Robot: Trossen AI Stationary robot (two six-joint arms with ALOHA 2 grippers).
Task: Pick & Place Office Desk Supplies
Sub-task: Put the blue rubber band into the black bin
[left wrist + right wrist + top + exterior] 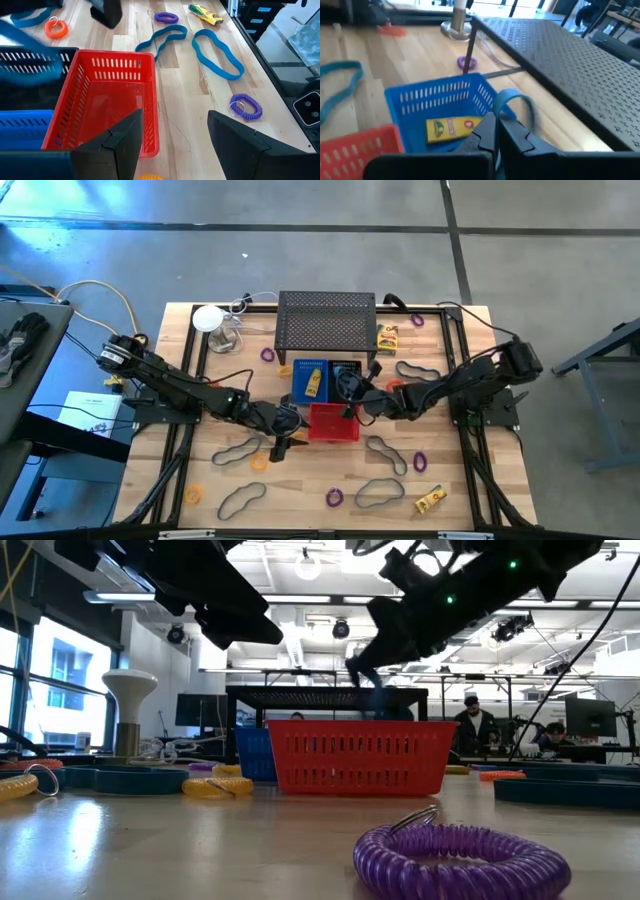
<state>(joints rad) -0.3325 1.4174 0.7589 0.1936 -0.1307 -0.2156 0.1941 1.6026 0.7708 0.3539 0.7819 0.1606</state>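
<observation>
I'm over a pale wooden table point(150, 480) on a grey floor; the low view shows a bright workshop with people at desks beyond. A black mesh rack point(327, 320) stands at the far edge, with blue point(309, 380) and red point(333, 423) bins in front of it. A yellow printed box point(451, 128) lies flat in the blue bin, its long axis along the bin. Loose blue cords point(378, 493) and purple rings point(333, 498) lie scattered near me. My right gripper point(496, 131) reaches in from the right over the black bin beside the blue one, fingers pinched shut on a blue looped cord point(512, 100) that arcs upward. My left gripper point(172, 135) stretches in from the left beside the red bin's near-left corner, jaws spread wide and holding nothing, an orange-yellow ring point(260, 461) close by.
</observation>
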